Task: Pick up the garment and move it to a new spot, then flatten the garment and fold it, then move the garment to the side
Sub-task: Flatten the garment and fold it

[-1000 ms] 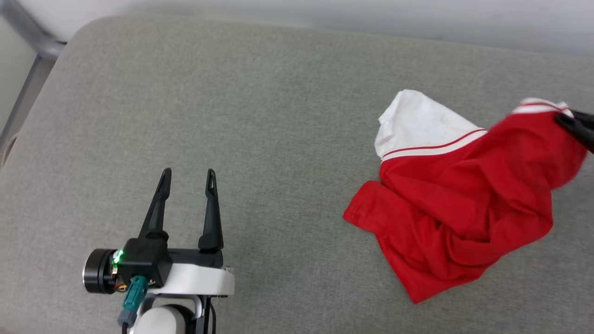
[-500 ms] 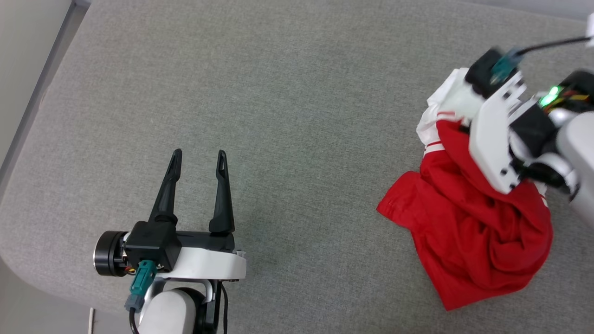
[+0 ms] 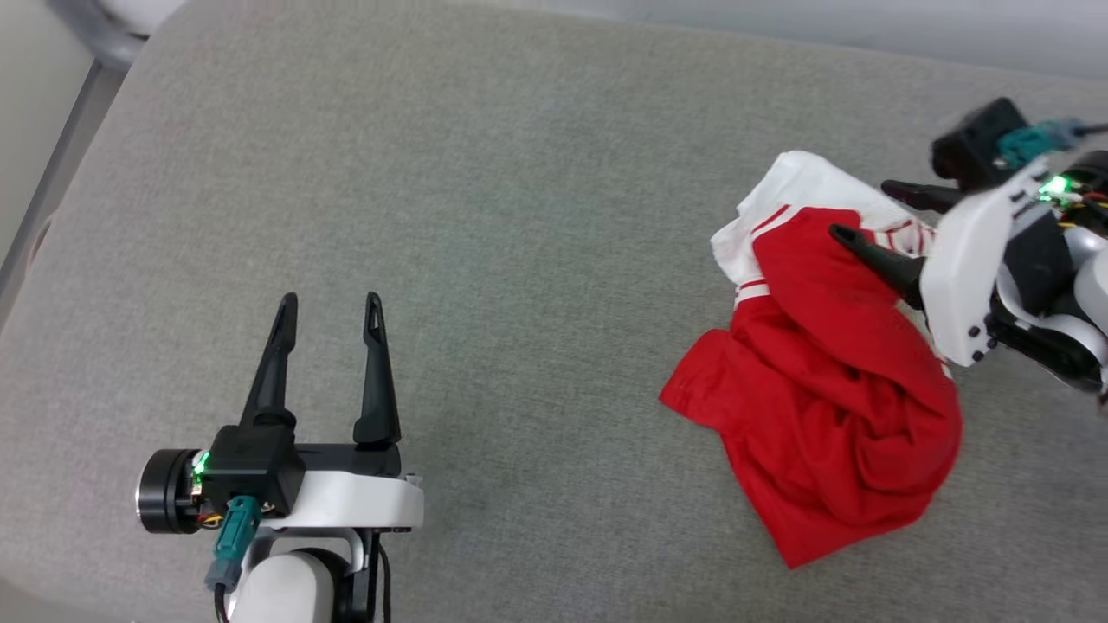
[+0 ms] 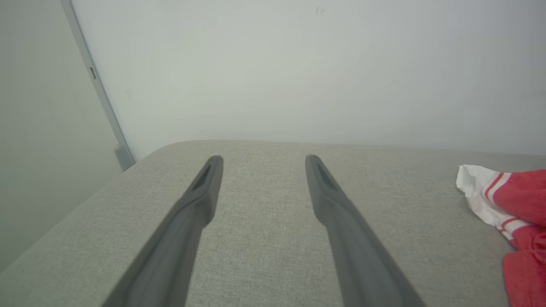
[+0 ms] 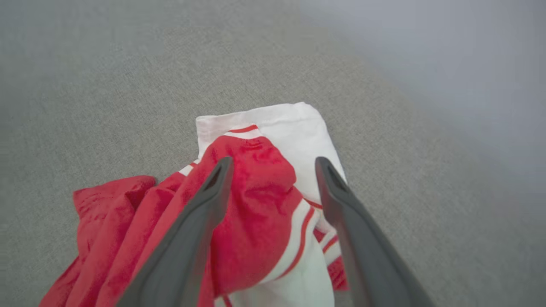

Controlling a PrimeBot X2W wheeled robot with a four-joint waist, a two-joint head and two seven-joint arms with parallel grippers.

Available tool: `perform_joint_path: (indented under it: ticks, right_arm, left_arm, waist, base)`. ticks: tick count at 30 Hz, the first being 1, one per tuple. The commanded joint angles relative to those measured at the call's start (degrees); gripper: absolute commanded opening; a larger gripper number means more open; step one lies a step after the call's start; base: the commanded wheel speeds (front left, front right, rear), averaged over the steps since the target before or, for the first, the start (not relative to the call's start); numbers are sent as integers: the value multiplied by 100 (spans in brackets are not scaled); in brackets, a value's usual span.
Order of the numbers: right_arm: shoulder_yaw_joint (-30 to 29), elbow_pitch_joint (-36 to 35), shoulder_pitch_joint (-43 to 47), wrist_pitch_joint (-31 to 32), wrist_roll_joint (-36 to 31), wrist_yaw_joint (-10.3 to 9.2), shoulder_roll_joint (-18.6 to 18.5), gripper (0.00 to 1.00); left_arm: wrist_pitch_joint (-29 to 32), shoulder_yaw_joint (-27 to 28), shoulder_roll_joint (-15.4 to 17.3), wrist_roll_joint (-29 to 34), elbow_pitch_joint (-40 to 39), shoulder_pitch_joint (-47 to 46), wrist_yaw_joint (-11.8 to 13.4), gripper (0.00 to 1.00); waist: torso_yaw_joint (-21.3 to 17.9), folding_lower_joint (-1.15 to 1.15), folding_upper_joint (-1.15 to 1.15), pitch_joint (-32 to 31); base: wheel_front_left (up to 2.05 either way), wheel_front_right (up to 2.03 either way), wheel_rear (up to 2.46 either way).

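Lying bunched under right claw (image 3: 859, 208): garment (image 3: 831, 389)

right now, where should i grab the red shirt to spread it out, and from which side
Probably the red corner of the garment: it juts out flat toward the robot's left while the rest is heaped. Come in low from that side with the open left gripper; the open right gripper hovers at the white sleeve end.

The left gripper (image 3: 331, 301) and right gripper (image 3: 861, 208) match: two long black tapered fingers (image 3: 378, 372) on a black block (image 3: 255, 467) with a green light (image 3: 1056, 184), a white bracket (image 3: 969, 260) with small screws, a teal plug (image 3: 232, 536) and black cable (image 3: 384, 580).
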Motion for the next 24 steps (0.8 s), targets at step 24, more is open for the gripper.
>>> perform_joint_path:
  ticks: [24]
  right_arm:
    - [-4725, -1886, 4135, -2354, -2729, -5, 1563, 100]
  left_arm:
    - [275, -117, 932, -516, 1368, -2219, -1377, 100]
  waist:
    - [-1531, 0, 0, -520]
  base:
    - [0, 0, 0]
